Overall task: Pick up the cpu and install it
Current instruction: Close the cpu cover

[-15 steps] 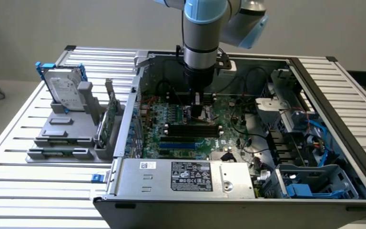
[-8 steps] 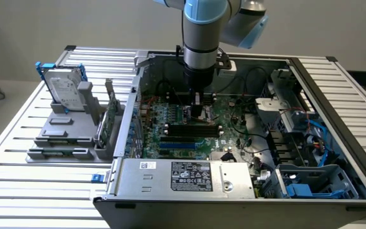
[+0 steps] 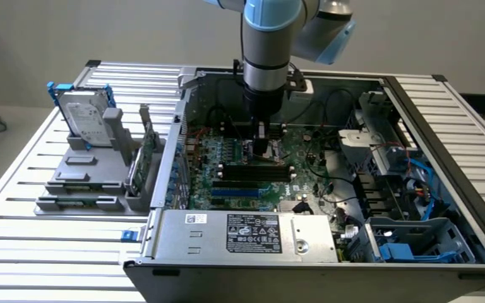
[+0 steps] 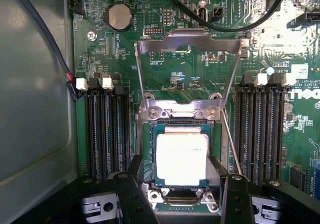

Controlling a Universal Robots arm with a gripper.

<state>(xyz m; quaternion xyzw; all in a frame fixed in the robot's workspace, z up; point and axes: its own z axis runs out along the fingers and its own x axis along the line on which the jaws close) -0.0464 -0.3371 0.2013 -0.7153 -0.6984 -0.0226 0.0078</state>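
Observation:
The cpu (image 4: 181, 151), a small square chip with a silver top and green rim, lies flat in the motherboard socket (image 4: 148, 134). The socket's metal load frame (image 4: 187, 40) stands swung up behind it. My gripper (image 4: 180, 166) hangs straight over the socket, open. Its black fingers (image 4: 136, 184) flank the chip's two sides closely, with the chip resting in the socket between them. In the exterior view the gripper (image 3: 262, 148) reaches down into the open computer case (image 3: 444, 126), just above the motherboard.
Memory slots (image 4: 105, 134) run along both sides of the socket. A thin lever wire (image 4: 230, 144) slants beside the right finger. A black cable (image 4: 220, 27) loops over the board. Outside the case, a fixture holds a blue-framed hard drive (image 3: 86, 117). The power supply (image 3: 242, 233) fills the left part of the case front.

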